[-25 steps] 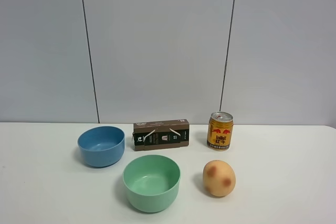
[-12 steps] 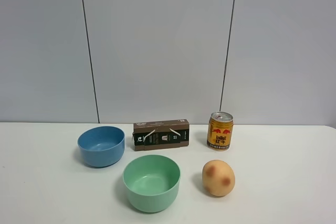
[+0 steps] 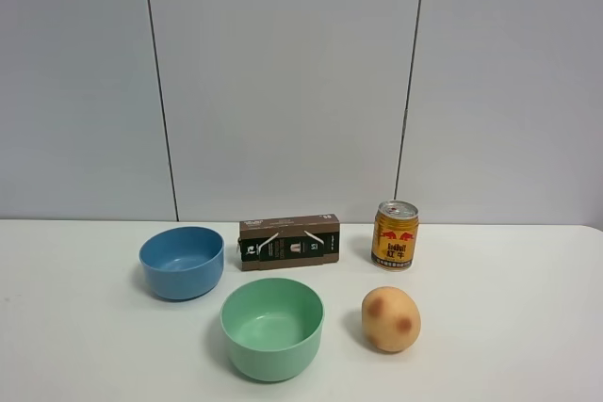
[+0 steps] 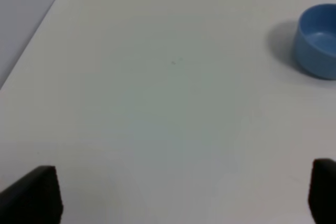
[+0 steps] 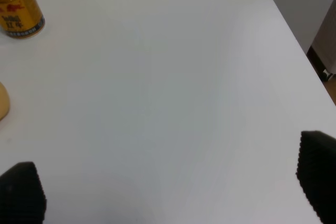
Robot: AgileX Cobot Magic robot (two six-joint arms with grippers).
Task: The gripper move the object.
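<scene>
The peach-like fruit [image 3: 391,319], orange-yellow with reddish-brown blotches, rests on the white table to the right of the green bowl [image 3: 272,327]. A sliver of it shows at the edge of the right wrist view [image 5: 2,100]. Neither gripper shows in the exterior high view. My left gripper [image 4: 177,192] is open over bare table, with only its black fingertips [image 4: 31,195] visible. My right gripper [image 5: 169,190] is open over bare table, well apart from the fruit, with its black fingertips [image 5: 21,192] at the frame's corners.
A blue bowl [image 3: 182,261] stands at the left and also shows in the left wrist view [image 4: 318,40]. A brown carton [image 3: 289,242] lies behind the green bowl. A gold-red can [image 3: 396,234] stands behind the fruit and also shows in the right wrist view [image 5: 18,6]. The table's right edge [image 5: 294,30] is near.
The fruit has shifted very slightly to the left. Nothing else has visibly moved.
</scene>
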